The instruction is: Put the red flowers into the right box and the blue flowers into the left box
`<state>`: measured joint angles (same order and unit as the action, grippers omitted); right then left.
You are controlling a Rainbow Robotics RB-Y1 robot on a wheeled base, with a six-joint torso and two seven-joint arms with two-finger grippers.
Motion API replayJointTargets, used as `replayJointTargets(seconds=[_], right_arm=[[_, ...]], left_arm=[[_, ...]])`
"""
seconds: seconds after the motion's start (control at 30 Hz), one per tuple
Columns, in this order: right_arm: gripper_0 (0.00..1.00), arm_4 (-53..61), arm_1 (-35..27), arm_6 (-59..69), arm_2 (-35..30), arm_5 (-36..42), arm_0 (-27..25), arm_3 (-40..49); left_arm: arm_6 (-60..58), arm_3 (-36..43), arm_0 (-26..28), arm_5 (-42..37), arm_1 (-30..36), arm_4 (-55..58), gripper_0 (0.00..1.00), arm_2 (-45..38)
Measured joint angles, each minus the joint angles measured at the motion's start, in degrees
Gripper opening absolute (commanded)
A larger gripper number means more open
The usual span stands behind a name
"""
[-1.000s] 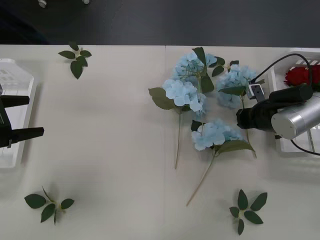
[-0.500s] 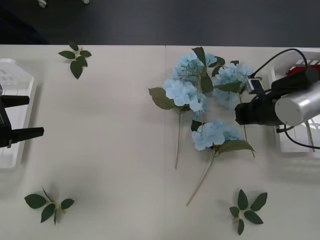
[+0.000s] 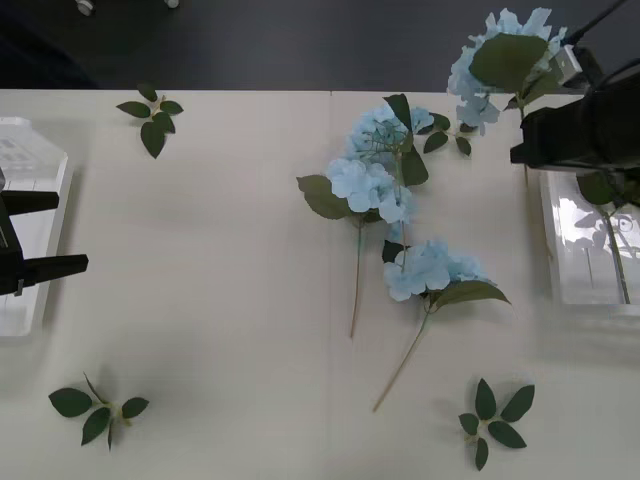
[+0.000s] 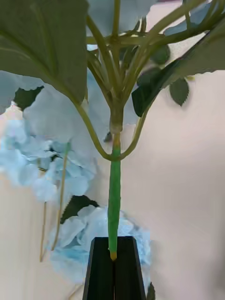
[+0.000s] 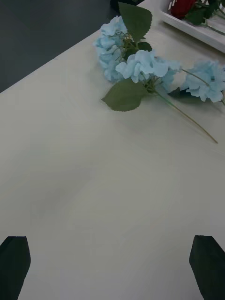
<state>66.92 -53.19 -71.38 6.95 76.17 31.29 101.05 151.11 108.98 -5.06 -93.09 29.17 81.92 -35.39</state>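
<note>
Right gripper (image 4: pixel 112 262) pinching one blue flower (image 3: pixel 500 60) by its stem, now lifted off surface (image 3: pixel 220 280) vs 1 s ago; left gripper (image 5: pixel 112 267) spread, unmoved.

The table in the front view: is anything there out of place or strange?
Four loose leaf sprigs with no bloom lie scattered: far left, near left, near right, and a small one beside the top blue flowers. They belong to no box. The right tool holds one blue flower by its stem, raised off the table.
</note>
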Motion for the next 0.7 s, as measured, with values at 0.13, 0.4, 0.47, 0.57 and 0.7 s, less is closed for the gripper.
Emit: replayJointTargets(seconds=[0.13, 0.4, 0.47, 0.57, 0.7], right_arm=[[0.00, 5.3, -2.0, 0.0, -0.9, -4.2, 0.0, 3.5], [0.00, 21.6, -7.7, -9.5, 0.7, -20.4, -2.0, 9.5], [0.00, 27.4, -8.6, -15.1, 0.5, -23.9, -3.7, 10.5], [0.00, 33.2, -8.9, -24.5, -0.5, -24.6, -5.7, 11.3], [0.00, 38.8, -8.8, -34.6, -0.6, -24.6, -6.5, 11.6]], left_arm=[[0.0, 0.0, 0.8, 0.0, 0.0, 0.0, 1.00, 0.0], [0.0, 0.1, 1.3, -0.2, 0.0, 1.3, 1.00, 0.0], [0.0, 0.1, 1.3, -0.2, 0.0, 2.1, 1.00, 0.0], [0.0, 0.1, 1.3, -0.2, 0.0, 3.8, 1.00, 0.0], [0.0, -0.5, 1.3, -0.2, 0.0, 7.6, 1.00, 0.0]])
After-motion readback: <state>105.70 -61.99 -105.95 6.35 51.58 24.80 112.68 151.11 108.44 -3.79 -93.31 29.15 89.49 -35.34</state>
